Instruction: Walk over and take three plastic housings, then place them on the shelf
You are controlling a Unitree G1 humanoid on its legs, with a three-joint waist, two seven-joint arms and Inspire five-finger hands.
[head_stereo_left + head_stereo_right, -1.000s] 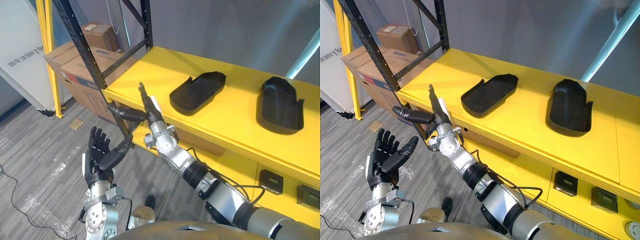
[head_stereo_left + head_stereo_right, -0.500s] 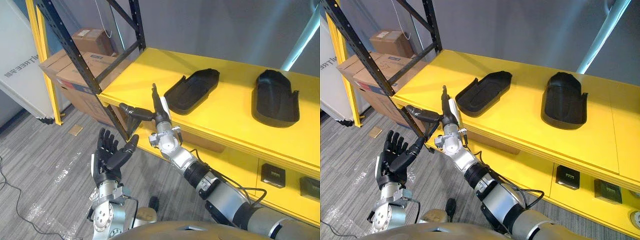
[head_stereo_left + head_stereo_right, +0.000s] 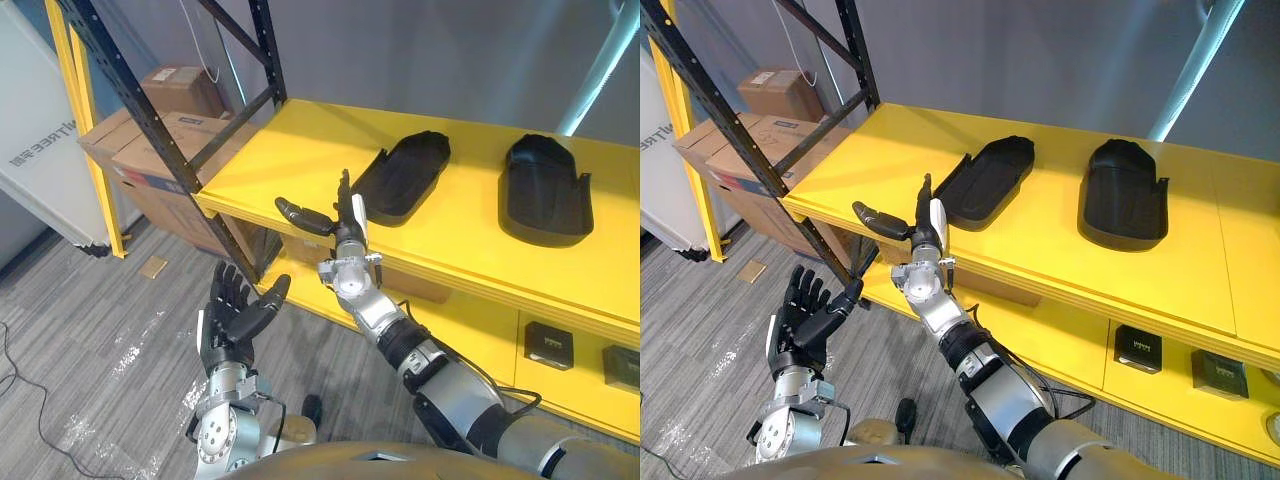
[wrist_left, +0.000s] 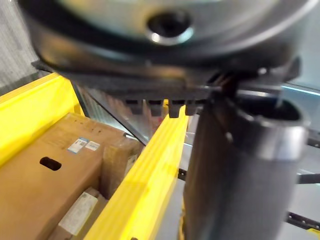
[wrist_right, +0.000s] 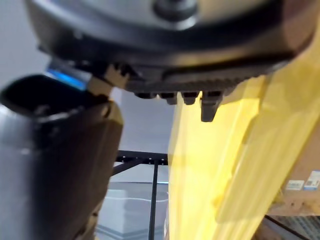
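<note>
You have the yellow shelf (image 3: pixel 290 150) across the middle of the head view, running off to your right, with a black rack upright (image 3: pixel 150 110) crossing at its left end. Grey carpet floor (image 3: pixel 90 330) lies below it. Stacked cardboard boxes (image 3: pixel 150 150) sit on the floor behind the upright.

Two black plastic housings lie on the shelf top, well apart. The left housing (image 3: pixel 400 178) lies open side up. The right housing (image 3: pixel 545 190) sits further along to the right.

Your right hand (image 3: pixel 344 228) is raised at the shelf's front edge, fingers straight and pressed together, thumb stuck out to the left, holding nothing. Its fingertips sit close to the left housing's near end; you cannot tell whether they touch.

Your left hand (image 3: pixel 232 315) is low over the floor, fingers spread and empty.

Small black boxes (image 3: pixel 548 345) sit on the lower level.
</note>
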